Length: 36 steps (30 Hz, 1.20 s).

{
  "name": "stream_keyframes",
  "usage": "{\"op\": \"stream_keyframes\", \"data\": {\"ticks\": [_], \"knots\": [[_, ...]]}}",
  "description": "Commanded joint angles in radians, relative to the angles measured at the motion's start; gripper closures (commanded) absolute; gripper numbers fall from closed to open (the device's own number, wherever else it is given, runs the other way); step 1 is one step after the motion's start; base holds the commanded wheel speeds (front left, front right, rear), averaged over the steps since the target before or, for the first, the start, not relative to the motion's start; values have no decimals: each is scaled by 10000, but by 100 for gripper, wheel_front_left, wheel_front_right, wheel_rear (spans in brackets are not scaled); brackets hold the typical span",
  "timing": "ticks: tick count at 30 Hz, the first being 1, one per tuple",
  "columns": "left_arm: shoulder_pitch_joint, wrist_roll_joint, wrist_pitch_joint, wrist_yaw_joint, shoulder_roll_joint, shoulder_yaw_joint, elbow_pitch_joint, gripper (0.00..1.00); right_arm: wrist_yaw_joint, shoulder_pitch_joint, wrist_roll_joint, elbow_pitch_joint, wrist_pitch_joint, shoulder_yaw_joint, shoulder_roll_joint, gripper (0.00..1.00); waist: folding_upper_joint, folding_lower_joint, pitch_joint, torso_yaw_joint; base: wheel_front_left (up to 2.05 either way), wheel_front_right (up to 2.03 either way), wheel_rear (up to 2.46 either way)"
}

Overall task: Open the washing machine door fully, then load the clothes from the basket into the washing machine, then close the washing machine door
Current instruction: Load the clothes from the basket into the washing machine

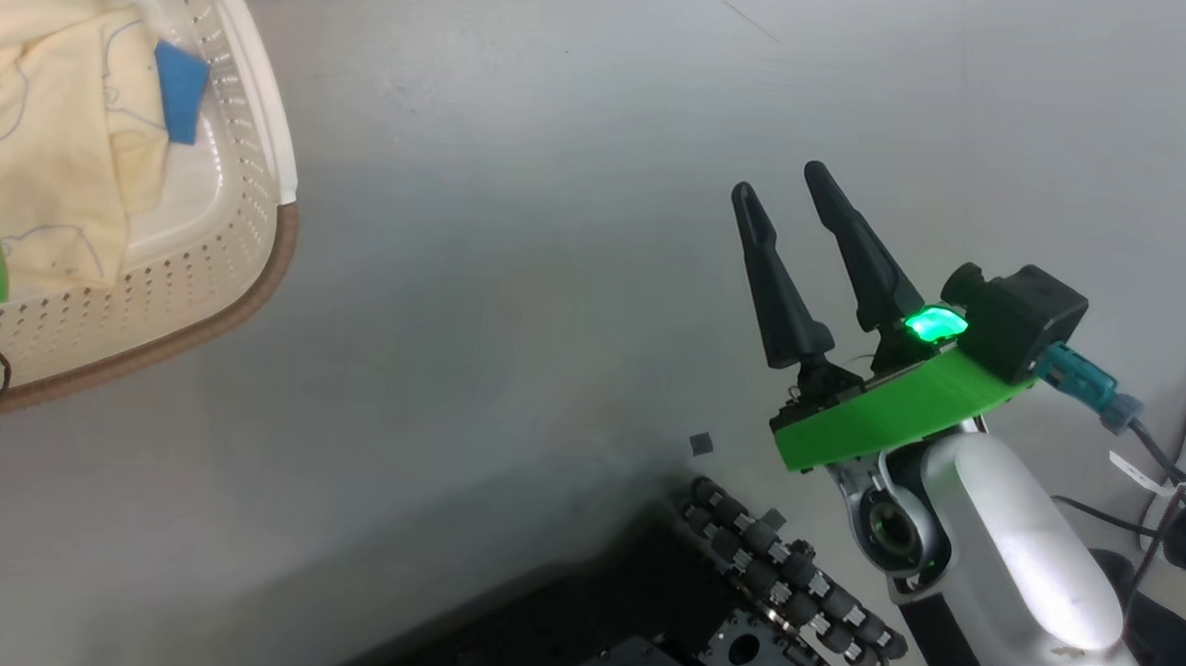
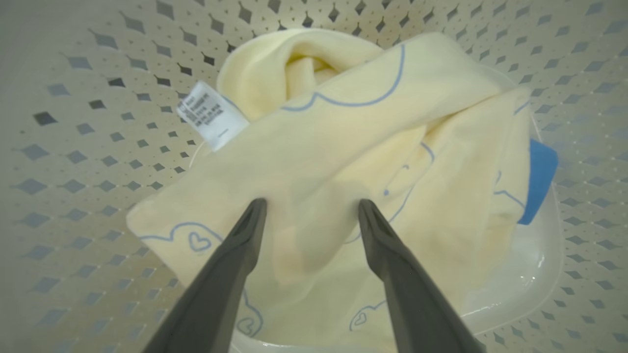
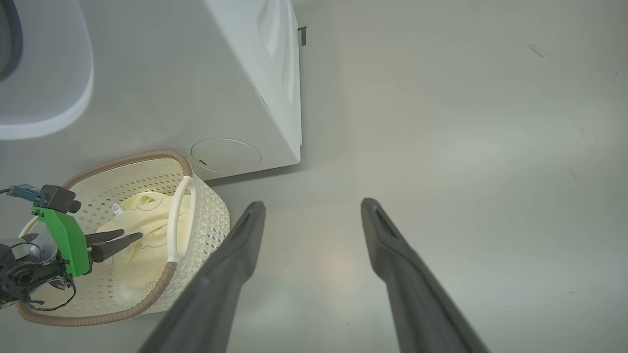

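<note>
Beneath the right jaws and far ahead of them, bare grey floor (image 3: 466,147). Up and left of those jaws, white washer (image 3: 245,73), one corner turned toward them, round cover low on its face. Left of the right jaws and near that corner, basket (image 3: 211,220): cream, perforated, brown rim band, white handle arched along the near side. Inside the basket, under the left jaws, clothes (image 2: 343,147): pale yellow heap, thin blue line drawings, small hearts among them. As for the left jaws: spread wide, fingers (image 2: 230,264) pointing down into the basket, tips touching the cloth or above it, cannot tell which; nothing pinched between them. As for the right jaws: spread wide as well, over open floor, well apart from basket and washer, holding nothing. Behind the right jaws in the head view, green mount (image 1: 890,406). Right of the left jaws, blue patch (image 2: 539,181) at the heap's edge. Up and left of the left jaws, white care tag (image 2: 211,115) sticking out of the fabric.
</note>
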Motion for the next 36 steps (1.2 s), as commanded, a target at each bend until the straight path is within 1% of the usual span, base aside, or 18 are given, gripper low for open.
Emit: {"op": "stream_keyframes", "data": {"ticks": [1, 4, 10, 18, 28, 36], "knots": [[38, 115, 54, 25, 479, 117, -83, 0, 16, 278, 111, -271, -96, 148, -47, 0, 0, 0, 60, -49, 0, 0, 0], [-136, 159, 83, -12, 542, 4, 21, 0, 16, 256, 177, -285, -96, 168, -47, 0, 0, 0, 137, -106, 0, 0, 0], [-338, 164, 131, -92, 471, -213, 189, 0, 16, 233, 251, -286, -96, 181, -47, 0, 0, 0, 201, -175, 0, 0, 0], [-624, 370, 406, -166, 586, -627, 464, 0, 16, 331, 284, -366, -96, 142, -47, 0, 0, 0, 303, -194, 0, 0, 0], [-1337, 557, 494, -92, 430, -1081, 918, 0, 16, 624, 168, -478, -96, 16, -47, 0, 0, 0, 514, -89, 0, 0, 0], [-1691, 727, 407, -169, 277, -1485, 1284, 0, 16, 809, 177, -556, -96, -68, -47, 0, 0, 0, 608, -61, 0, 0, 0]]}}
